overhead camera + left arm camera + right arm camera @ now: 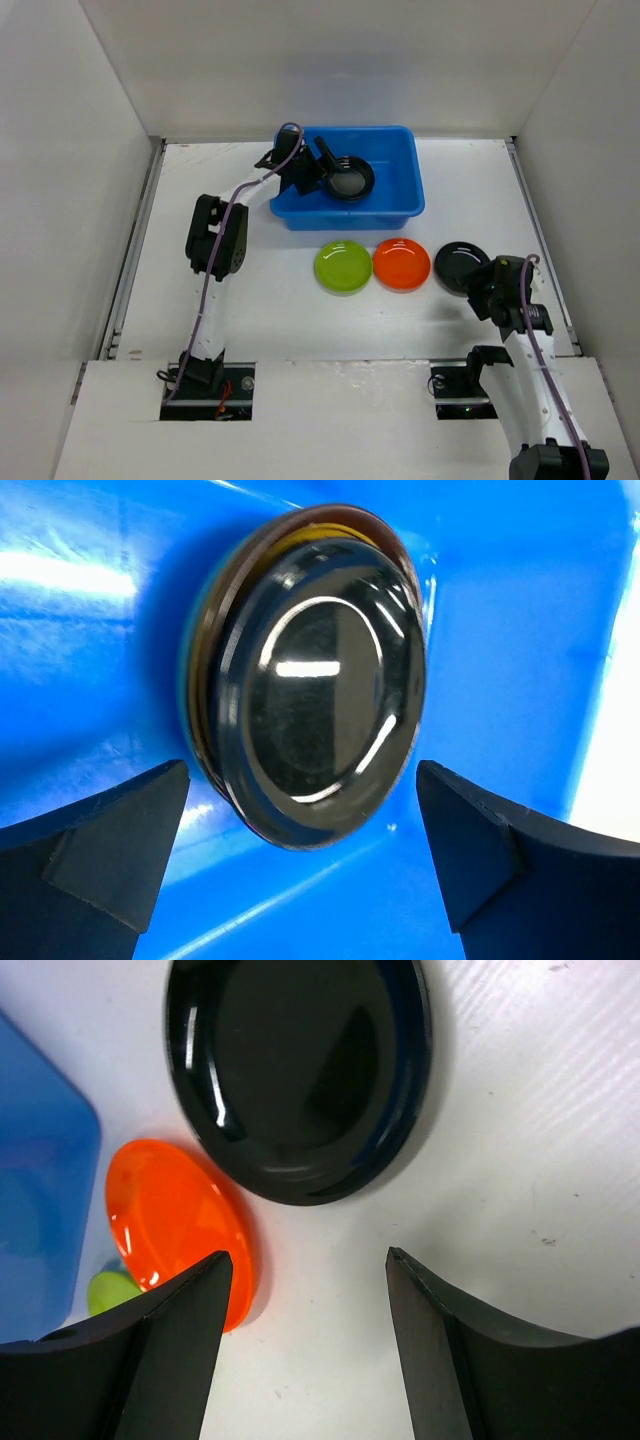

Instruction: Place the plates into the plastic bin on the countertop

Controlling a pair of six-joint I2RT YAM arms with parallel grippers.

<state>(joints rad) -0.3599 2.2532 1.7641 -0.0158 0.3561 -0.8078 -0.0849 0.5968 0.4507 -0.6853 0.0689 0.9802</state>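
Left gripper (302,785) jaws wide open, empty, over glossy black round plate (320,690) stacked on brown-rimmed plate (203,650) inside bright blue plastic bin (400,200). At bin's 6 o'clock on matte white countertop (260,300): lime green plate (343,266), orange plate (401,264), second black plate (455,262). Right gripper (308,1255) open, empty, that plate at 12 o'clock.
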